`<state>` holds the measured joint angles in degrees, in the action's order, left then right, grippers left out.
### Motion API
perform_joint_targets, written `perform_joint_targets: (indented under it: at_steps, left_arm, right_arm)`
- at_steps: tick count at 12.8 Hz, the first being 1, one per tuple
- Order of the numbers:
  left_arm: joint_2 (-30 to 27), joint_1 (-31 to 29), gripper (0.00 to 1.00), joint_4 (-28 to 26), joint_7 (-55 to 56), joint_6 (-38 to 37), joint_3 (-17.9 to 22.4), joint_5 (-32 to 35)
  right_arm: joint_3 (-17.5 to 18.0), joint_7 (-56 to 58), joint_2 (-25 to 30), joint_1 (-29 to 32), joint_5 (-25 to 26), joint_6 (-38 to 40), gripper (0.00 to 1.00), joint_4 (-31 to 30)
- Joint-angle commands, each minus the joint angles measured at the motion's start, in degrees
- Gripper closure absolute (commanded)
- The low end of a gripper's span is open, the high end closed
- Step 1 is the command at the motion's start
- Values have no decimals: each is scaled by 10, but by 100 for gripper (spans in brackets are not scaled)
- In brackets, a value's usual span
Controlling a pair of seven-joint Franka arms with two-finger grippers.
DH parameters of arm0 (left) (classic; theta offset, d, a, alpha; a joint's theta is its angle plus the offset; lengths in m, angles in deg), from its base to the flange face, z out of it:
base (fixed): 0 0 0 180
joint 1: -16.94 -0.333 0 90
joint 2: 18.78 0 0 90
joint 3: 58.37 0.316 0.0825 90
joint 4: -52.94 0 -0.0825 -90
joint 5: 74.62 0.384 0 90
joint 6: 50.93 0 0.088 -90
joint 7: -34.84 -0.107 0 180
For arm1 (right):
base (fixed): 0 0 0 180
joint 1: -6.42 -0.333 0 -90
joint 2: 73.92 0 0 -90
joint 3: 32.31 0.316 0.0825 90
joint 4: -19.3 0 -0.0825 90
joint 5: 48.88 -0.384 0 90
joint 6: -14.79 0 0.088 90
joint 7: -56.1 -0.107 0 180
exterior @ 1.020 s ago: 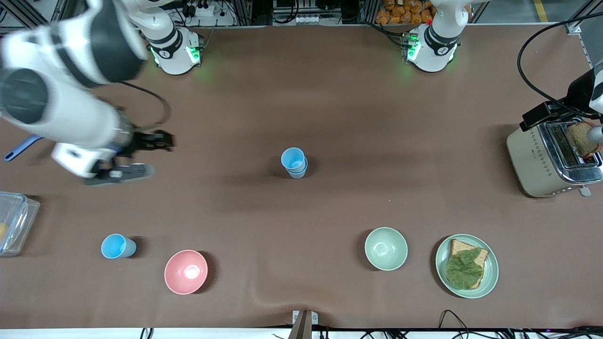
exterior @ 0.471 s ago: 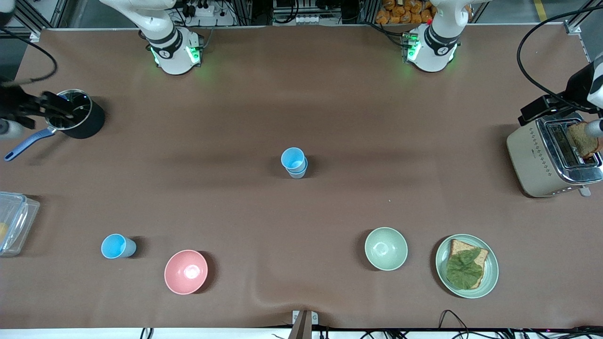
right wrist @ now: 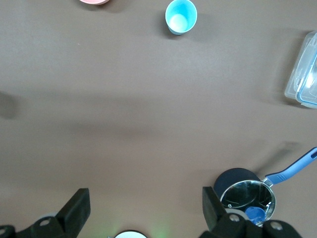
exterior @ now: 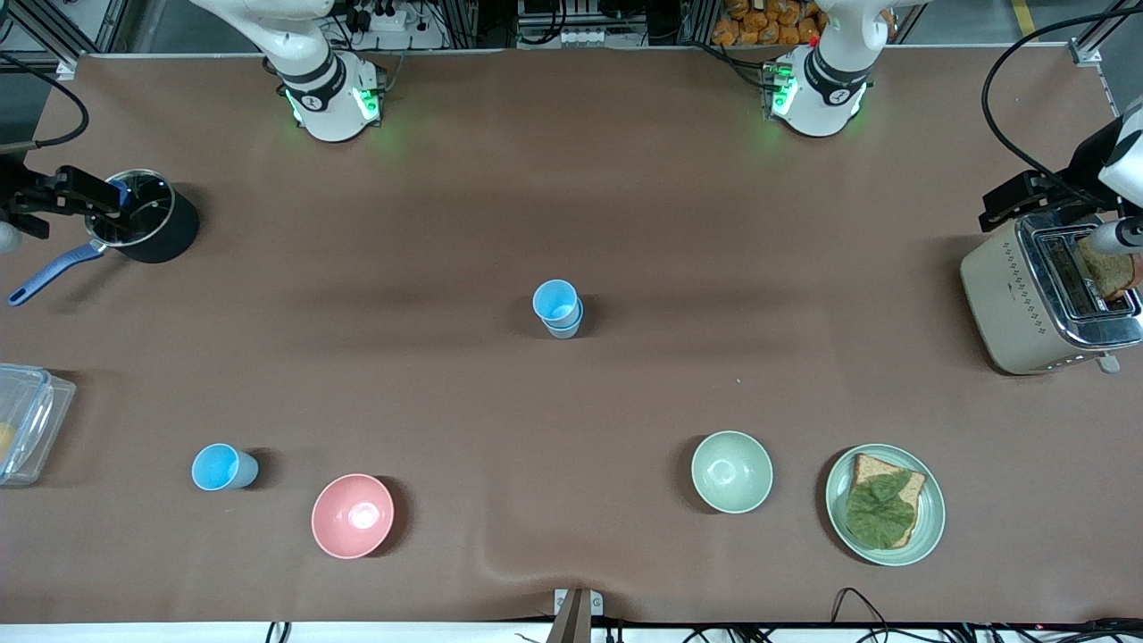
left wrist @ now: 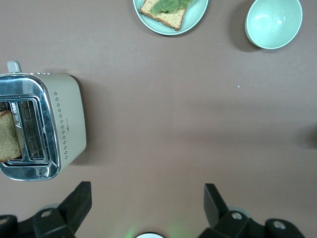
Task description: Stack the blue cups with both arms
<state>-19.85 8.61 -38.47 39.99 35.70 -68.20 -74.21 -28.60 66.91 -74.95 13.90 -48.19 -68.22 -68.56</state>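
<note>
Three blue cups (exterior: 558, 309), two bowls (exterior: 731, 471)

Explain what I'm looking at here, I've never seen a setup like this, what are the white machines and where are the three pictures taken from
The white machines are two robot arms bolted along one edge of a brown table. The wide picture comes from a high camera facing them; the other two come from cameras on each arm's wrist, looking straight down.

On the table: two nested blue cups in the middle, a single blue cup beside a pink bowl, a pale green bowl, a plate of bread with a leaf, a toaster holding a slice, a dark saucepan and a clear box.

The left gripper hangs beside the toaster, the right gripper by the saucepan. Both have their jaws open and hold nothing.
</note>
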Motion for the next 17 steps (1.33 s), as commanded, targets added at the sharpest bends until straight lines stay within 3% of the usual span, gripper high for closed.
perform_joint_targets:
  at_steps: [1, 17]
  left_arm:
    - [-3, 9, 0, 9, -14, 0, 2, -5]
    - [2, 57, 0, 26, -12, 13, 20, 1]
  right_arm:
    - [2, 2, 9, -2, -10, -3, 0, -13]
    - [-4, 1, 6, -8, -4, -6, 0, 12]
